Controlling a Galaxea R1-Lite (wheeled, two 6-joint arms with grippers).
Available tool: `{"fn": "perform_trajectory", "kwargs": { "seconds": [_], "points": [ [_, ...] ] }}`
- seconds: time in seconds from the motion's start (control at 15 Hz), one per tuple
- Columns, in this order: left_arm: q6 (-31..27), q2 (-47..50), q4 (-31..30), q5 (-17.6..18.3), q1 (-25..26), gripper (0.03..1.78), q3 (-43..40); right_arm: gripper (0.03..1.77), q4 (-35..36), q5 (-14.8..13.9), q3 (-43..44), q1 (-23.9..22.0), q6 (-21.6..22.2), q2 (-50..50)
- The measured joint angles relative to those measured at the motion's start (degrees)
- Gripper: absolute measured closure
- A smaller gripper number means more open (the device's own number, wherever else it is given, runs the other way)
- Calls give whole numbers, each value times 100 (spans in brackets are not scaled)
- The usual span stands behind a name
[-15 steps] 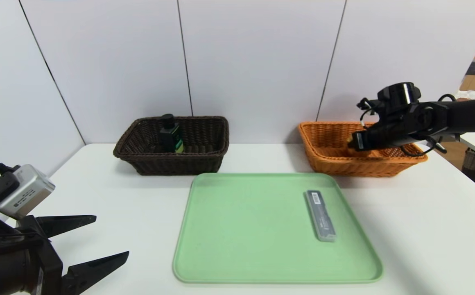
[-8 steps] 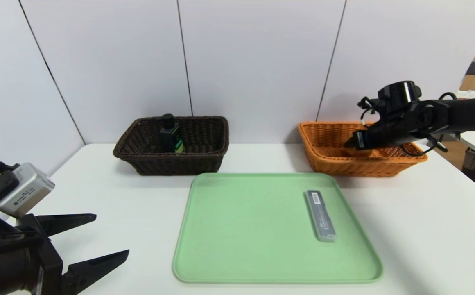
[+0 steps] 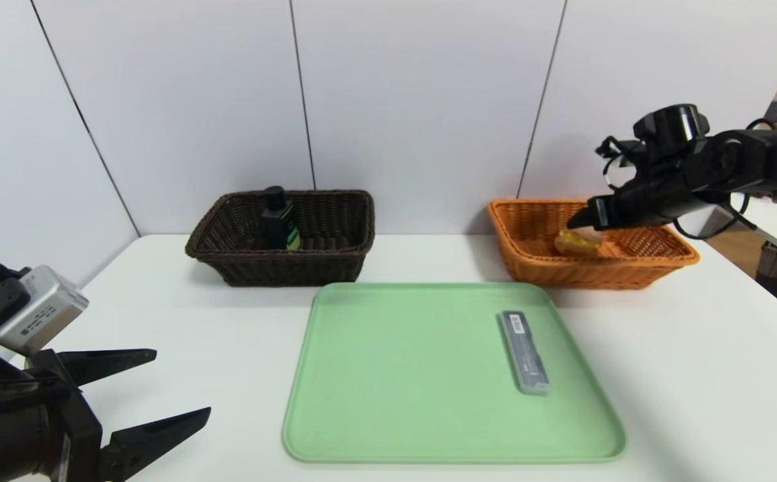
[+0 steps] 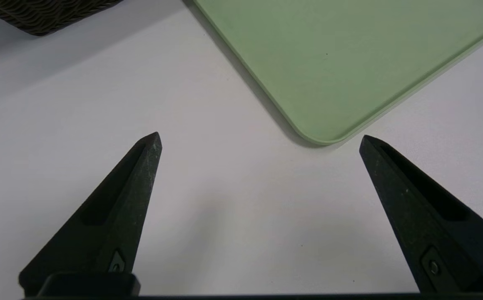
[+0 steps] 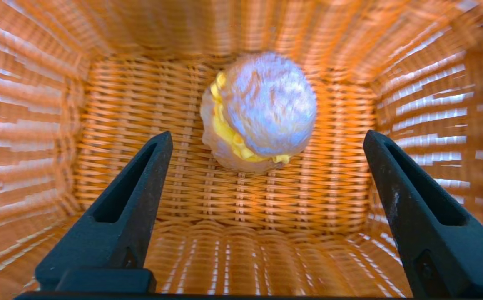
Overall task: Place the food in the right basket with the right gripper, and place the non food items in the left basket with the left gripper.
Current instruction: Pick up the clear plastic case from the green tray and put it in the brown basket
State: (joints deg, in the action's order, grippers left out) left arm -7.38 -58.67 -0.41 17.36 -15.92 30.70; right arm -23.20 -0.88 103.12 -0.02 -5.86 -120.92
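Looking from the head view, the right end effector (image 3: 586, 217) hangs above the orange wicker basket (image 3: 529, 251) at the far right of the white bench (image 3: 228, 348), and the bun (image 3: 577, 243) lies inside that basket, below the fingers. The black pump bottle (image 3: 279, 222) stands in the dark brown basket (image 3: 335, 258) at the far left. Between and in front of the baskets sits a green tray (image 3: 395, 375) with the grey case (image 3: 524, 351) lying near its right edge. The left end effector (image 3: 181, 385) is parked low at the near left corner, its fingers spread wide and empty.

From the left wrist view, the two black fingers (image 4: 125, 196) stand far apart over bare bench, a tray corner just beyond them.

From the right wrist view, the end effector (image 5: 266, 137) is wide open and holds nothing; the bun (image 5: 262, 112) rests on the basket floor (image 5: 233, 204), clear of both fingers.
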Motion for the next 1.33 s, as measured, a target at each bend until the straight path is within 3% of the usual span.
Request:
{"fn": "perform_trajectory", "kwargs": {
  "seconds": [0.4, 0.8, 1.33],
  "points": [
    [11, -26, -21, 11, -9, 12, 83, 14, -773, 6, -290, 95, 79, 1113],
    [16, -277, -33, 20, -12, 12, 408, 11, -844, 30, -1236, 230, 236, 2575],
    [46, -916, -477, 24, -347, 12, 585, 11, -839, 24, -2950, 340, 304, 4134]
  ]
}}
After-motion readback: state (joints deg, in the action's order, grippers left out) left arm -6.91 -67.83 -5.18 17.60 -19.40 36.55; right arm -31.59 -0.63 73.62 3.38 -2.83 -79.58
